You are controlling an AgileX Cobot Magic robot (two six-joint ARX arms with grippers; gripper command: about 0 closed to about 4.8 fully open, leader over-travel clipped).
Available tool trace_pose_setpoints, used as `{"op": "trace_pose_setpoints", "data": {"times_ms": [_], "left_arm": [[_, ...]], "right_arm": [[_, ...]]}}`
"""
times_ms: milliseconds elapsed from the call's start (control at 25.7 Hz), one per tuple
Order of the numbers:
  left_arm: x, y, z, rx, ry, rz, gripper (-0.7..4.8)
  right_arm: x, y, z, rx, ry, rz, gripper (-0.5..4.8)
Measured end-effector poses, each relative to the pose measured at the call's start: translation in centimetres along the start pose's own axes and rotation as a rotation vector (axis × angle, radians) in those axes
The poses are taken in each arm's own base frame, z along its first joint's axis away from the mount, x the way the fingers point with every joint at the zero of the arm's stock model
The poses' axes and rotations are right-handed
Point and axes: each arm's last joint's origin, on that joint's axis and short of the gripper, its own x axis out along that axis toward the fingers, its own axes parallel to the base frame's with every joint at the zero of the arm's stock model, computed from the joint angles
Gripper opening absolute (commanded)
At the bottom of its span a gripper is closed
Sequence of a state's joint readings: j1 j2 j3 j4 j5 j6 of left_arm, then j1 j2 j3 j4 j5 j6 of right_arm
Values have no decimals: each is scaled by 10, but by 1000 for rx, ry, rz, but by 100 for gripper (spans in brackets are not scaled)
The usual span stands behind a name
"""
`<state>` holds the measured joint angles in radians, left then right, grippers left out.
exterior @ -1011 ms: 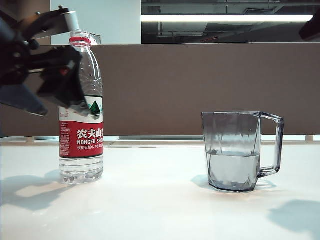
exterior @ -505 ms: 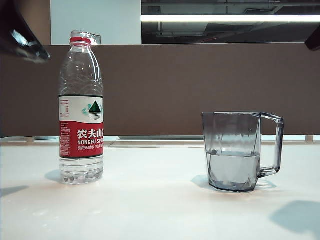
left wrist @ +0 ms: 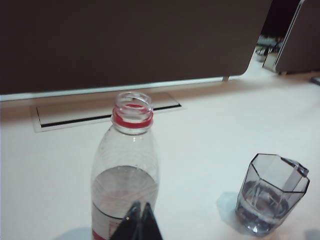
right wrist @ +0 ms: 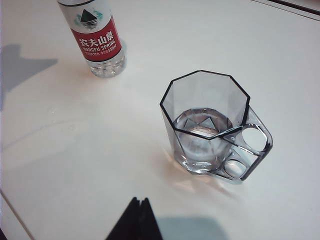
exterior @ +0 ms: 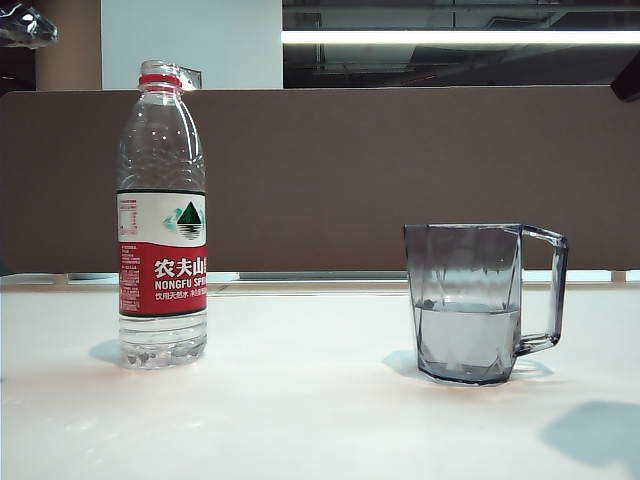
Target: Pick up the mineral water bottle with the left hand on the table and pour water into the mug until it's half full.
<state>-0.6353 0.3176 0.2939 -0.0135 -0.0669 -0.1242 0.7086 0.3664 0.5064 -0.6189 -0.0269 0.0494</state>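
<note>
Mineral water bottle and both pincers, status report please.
Left pincer shut, empty, near the mineral water bottle. Right pincer shut, empty, over the table. Bottle upright, uncapped, nearly empty. Mug about half full. Nothing between them.

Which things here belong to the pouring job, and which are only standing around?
Job: mineral water bottle, uncapped; mug with water; table; left pincer, shut, near the bottle.
Around: right pincer, shut, near the mug; brown partition.
</note>
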Motion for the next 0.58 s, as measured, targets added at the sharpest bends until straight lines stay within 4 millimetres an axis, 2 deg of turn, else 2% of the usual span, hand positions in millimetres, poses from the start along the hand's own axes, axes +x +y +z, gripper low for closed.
{"op": "trace_pose_setpoints", "data": {"times_ms": [311,583], "left_arm": [[0,5,-11,16,-31,30,-6],[-19,36,-19,22,-164,303,-6]], "right_arm": [[0,0,0,0,0,0,-1],[0,0,0,0,0,0,-1]]}}
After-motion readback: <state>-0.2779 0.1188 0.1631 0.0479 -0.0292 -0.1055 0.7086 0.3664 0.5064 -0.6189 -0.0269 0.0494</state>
